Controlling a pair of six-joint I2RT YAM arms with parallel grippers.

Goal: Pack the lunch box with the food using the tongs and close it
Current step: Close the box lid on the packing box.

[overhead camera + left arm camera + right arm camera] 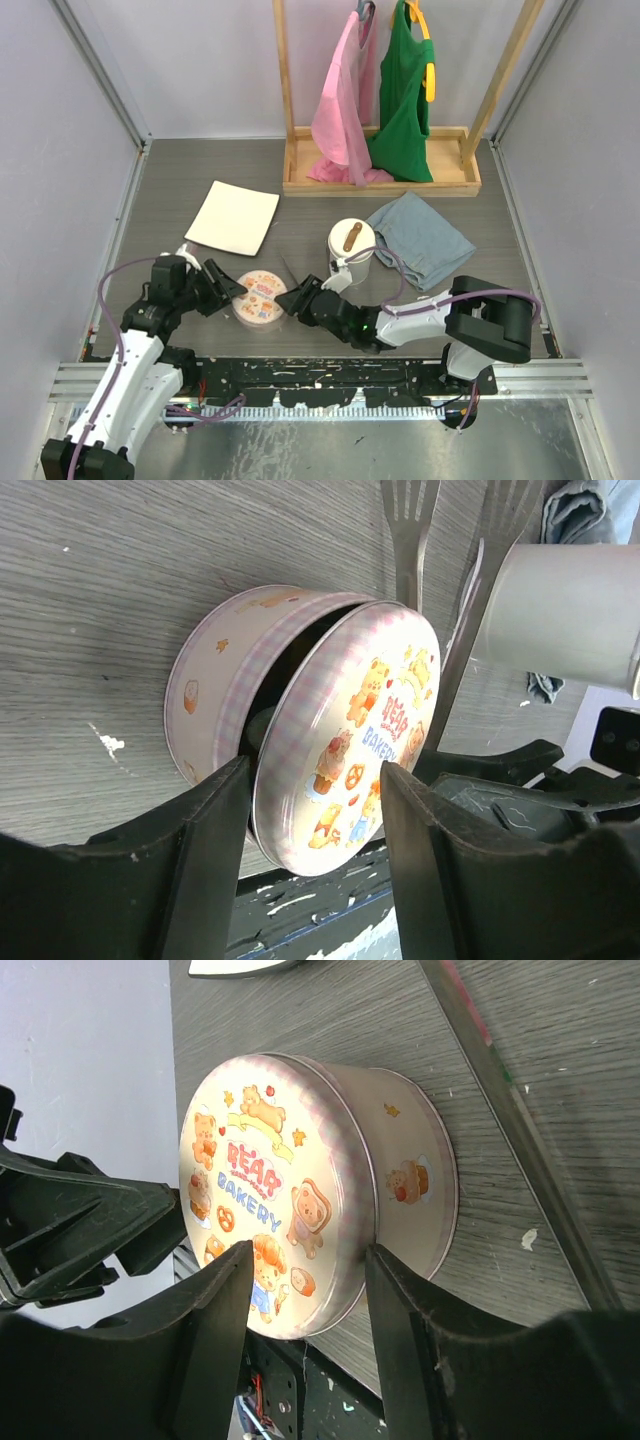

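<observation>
Firstly, left side: a square cream plate (233,217) lies on the grey wood-grain worktop (170,200), toward the far-left corner.

Left gripper (315,775): near the near edge, left of centre. Fingers spread, framing the left rim of a round pale-pink tin lunch box (260,298). Contact cannot be told.

Lid (250,1190): pink check border, cartoon bears and pastries, "BEAR BAKERY" in red and blue letters. From the left wrist it sits askew, with a dark gap along one side. From the right wrist it looks seated on the wall.

Slim grey metal tongs (410,530): flat on the worktop just behind the tin, slotted ends showing.

Right gripper (305,1255): at the tin's right side, fingers apart around the lid's rim. Touching or not, unclear.

Round white cup (351,240): mid-worktop, right of the tongs, closed by a white lid with a brown handle.

Crumpled blue denim cloth (420,238): just right of the cup.

Far edge: wooden rack (380,175) with a pink garment (345,100) and a green garment (400,100).
</observation>
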